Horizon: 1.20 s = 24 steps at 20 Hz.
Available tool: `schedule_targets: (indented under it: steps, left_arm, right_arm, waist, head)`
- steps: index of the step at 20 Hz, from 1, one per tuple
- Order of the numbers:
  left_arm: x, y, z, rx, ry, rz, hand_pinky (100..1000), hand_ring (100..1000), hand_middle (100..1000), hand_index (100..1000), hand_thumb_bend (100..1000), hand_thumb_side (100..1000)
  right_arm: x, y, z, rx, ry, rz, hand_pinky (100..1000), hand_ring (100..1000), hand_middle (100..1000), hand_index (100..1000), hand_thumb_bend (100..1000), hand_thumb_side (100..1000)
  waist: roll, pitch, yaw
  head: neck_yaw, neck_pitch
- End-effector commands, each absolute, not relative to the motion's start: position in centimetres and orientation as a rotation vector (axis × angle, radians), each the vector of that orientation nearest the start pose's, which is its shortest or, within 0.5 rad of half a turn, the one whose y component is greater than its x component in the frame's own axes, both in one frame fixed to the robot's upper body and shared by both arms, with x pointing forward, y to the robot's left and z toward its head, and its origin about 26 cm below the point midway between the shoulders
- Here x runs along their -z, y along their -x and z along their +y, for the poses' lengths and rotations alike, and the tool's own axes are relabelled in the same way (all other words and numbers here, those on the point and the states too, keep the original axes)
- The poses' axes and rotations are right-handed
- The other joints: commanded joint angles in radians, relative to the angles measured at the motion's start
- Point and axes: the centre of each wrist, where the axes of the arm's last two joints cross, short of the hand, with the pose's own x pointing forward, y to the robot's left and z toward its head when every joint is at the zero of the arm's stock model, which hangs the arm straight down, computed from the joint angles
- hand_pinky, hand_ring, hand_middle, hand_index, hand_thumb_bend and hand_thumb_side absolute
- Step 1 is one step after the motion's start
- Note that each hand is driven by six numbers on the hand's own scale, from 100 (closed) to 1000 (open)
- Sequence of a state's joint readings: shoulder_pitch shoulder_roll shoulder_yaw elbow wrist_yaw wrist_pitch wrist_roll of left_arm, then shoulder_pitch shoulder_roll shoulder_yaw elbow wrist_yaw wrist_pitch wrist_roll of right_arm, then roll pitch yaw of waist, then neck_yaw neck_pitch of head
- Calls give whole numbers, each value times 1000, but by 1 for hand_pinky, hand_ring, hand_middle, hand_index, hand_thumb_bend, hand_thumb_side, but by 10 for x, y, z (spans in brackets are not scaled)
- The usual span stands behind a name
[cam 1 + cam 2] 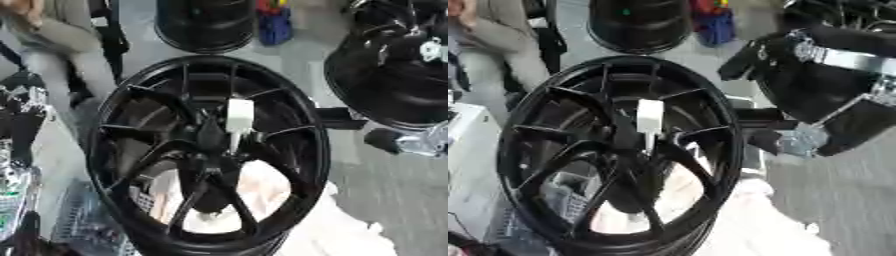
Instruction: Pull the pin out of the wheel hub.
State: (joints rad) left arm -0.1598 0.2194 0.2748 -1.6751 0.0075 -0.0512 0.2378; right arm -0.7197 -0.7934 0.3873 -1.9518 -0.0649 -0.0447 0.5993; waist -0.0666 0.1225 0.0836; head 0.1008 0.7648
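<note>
Pin point(239, 116): white blocky head with thin stem below, standing at centre of wheel hub point(210, 150), stem end lost against dark hub. Wheel hub black, spoked, fills middle of view, lower rim cut off by bottom edge. Left hand partly visible at left edge of left eye view. Second black wheel point(203, 22) behind, top cut off. Right hand point(794, 140) at right, just beside hub rim, dark and blurred against another black wheel; cannot tell how fingers stand.

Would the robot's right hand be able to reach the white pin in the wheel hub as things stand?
Probably yes: the white pin stands exposed at the wheel hub, and nothing lies between it and the right hand, which sits just beside the rim.
</note>
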Motion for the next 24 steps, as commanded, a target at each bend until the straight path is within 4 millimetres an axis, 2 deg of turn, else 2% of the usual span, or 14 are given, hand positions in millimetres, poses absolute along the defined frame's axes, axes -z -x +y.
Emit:
schedule_targets:
  steps: [1,10,16,24]
  left_arm:
    - [-96,-306,353,-204,-532,-1927,807,627,739,774,238,436]
    - [-96,-307,350,-188,-517,-1928,808,626,739,774,239,436]
    - [-98,-309,348,-175,-505,-1934,808,625,737,774,239,436]
    - [-98,-310,346,-168,-500,-1935,808,623,734,774,239,436]
  right_arm:
    - [-303,-317,-210,-1828,0,-1917,795,836,806,885,322,284]
    - [-304,-342,-183,-1894,-20,-1886,787,863,842,891,303,274]
    - [-300,-362,-166,-1935,17,-1862,773,870,859,901,282,259]
    - [-290,-379,-150,-1987,49,-1820,780,881,866,904,266,256]
  waist:
    - [3,-15,2]
    - [1,-14,19]
    - [-1,-15,46]
    - [-2,-12,56]
  head:
    - [-6,5]
    - [-23,5]
    - [-41,5]
    - [-43,5]
